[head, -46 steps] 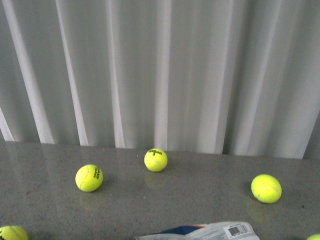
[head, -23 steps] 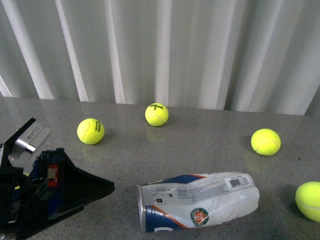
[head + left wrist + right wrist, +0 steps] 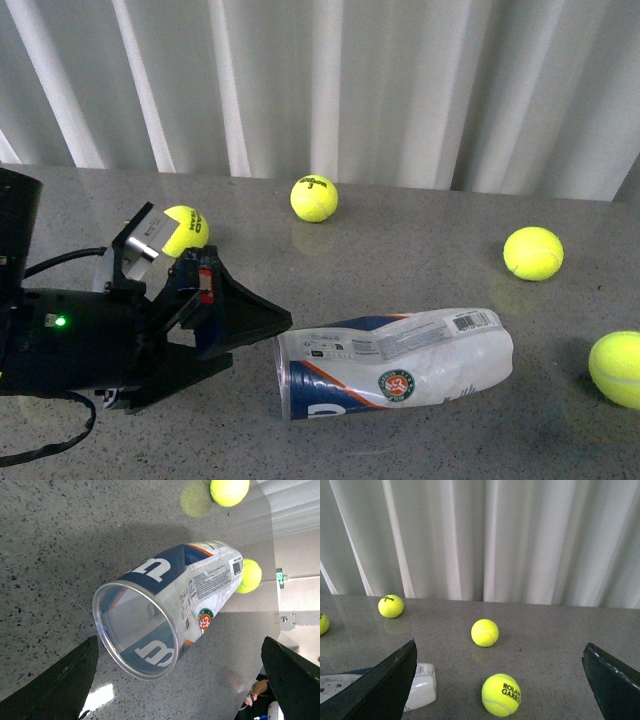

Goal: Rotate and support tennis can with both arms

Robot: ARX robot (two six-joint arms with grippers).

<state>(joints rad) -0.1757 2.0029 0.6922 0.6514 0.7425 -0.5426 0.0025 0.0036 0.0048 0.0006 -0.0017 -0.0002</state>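
The tennis can (image 3: 400, 365) lies on its side on the grey table (image 3: 420, 270), open mouth to the left and white closed end to the right. My left gripper (image 3: 258, 342) is open just left of that mouth, its black fingers spread. In the left wrist view the tennis can (image 3: 175, 605) points its silver-rimmed mouth at the camera, between the open left gripper (image 3: 180, 645) fingers and not touching them. My right gripper (image 3: 500, 650) is open with nothing held; the tennis can (image 3: 420, 692) shows its white end beside one finger (image 3: 385, 685). The front view does not show the right arm.
Yellow-green tennis balls lie around: one (image 3: 187, 230) behind the left gripper, one (image 3: 314, 198) at the back, two (image 3: 533, 252) (image 3: 617, 368) on the right. A Roland Garros ball (image 3: 501, 695) lies between the right fingers. A white curtain (image 3: 330, 80) hangs behind the table.
The front view has tipped downward, bringing the whole can into sight. My left arm came in from the left and moved right, up to the can's open mouth.
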